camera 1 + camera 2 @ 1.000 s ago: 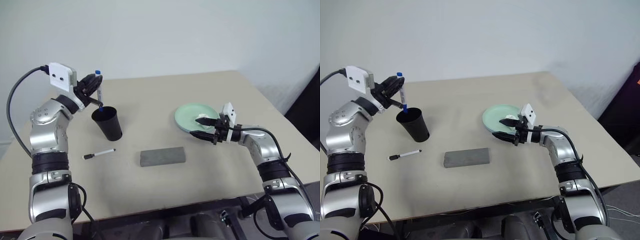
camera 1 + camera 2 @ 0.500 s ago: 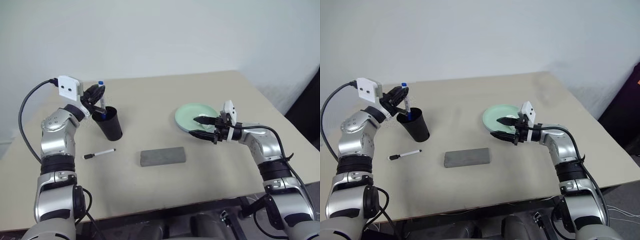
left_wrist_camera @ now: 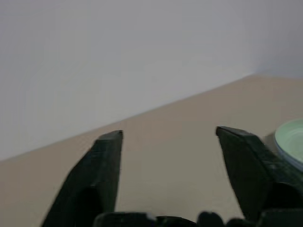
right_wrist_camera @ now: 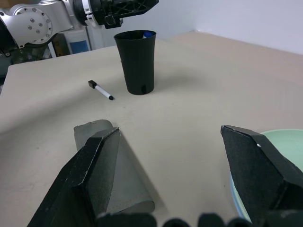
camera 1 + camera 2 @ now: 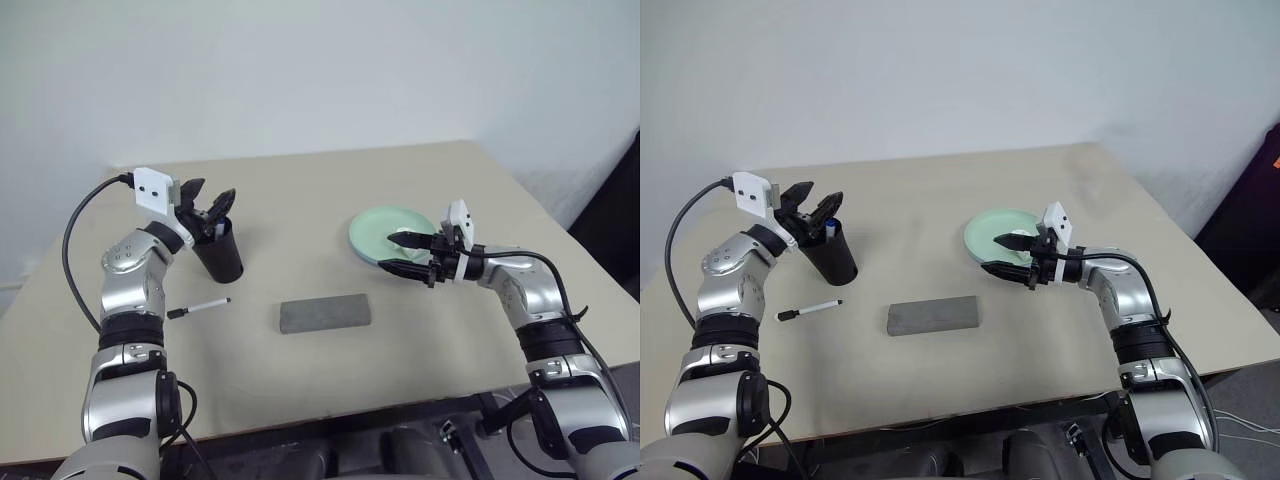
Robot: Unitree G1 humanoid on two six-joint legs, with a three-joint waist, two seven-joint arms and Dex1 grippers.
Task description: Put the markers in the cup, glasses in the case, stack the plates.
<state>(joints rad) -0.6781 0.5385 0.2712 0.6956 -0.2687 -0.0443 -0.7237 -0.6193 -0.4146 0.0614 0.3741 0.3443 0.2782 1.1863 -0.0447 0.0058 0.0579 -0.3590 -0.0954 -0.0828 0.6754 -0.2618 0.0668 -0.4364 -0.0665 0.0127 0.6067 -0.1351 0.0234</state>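
Note:
The black cup (image 5: 222, 258) stands at the table's left, with the blue-capped marker (image 4: 147, 34) inside it, cap at the rim. My left gripper (image 5: 212, 196) hovers open just above the rim, holding nothing. The black-capped marker (image 5: 198, 307) lies on the table in front of the cup. The grey case (image 5: 325, 313) lies shut in the middle. The mint green plate (image 5: 385, 228) sits at the right. My right gripper (image 5: 387, 252) is open over its near edge, one finger above the plate and one below. The glasses are out of view.
A small white lump (image 5: 406, 236) lies on the mint plate beside my right gripper's upper finger. The beige table (image 5: 300, 200) ends at a white wall behind. Its right edge (image 5: 545, 215) drops off to a dark area.
My left gripper came down onto the cup and opened. The blue-capped marker it held now sits inside the cup. The right arm stayed put.

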